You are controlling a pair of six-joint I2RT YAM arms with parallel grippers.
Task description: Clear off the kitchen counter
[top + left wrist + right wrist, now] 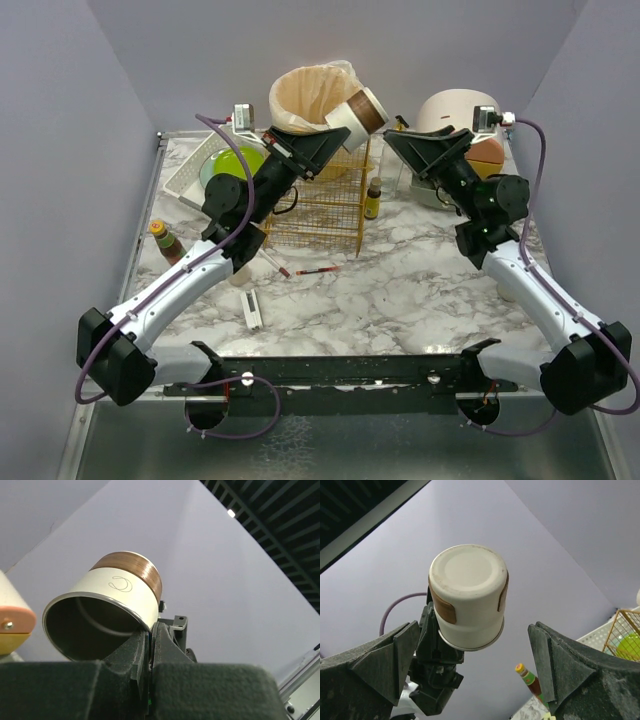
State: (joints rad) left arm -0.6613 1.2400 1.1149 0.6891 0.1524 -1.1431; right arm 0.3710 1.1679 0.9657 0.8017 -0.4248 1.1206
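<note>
Top external view: left gripper (338,130) clamped on the rim of a white cup (360,112) with a brown band, raised well above the kitchen counter (400,290), beside the bag-lined bin (300,95). Right gripper (393,138) has its fingers spread apart, also lifted off the counter, facing the cup.

White cup (468,597) in left claw (443,647), in front of wide-apart right claw fingers (565,675)

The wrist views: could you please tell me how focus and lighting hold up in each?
Left wrist: the cup is sharp, its inside shadowed; the left gripper is dark and soft near the lens; a ceiling lamp glares top right. Right wrist: the cup's base is crisp, the right gripper dark and grainy.
</note>
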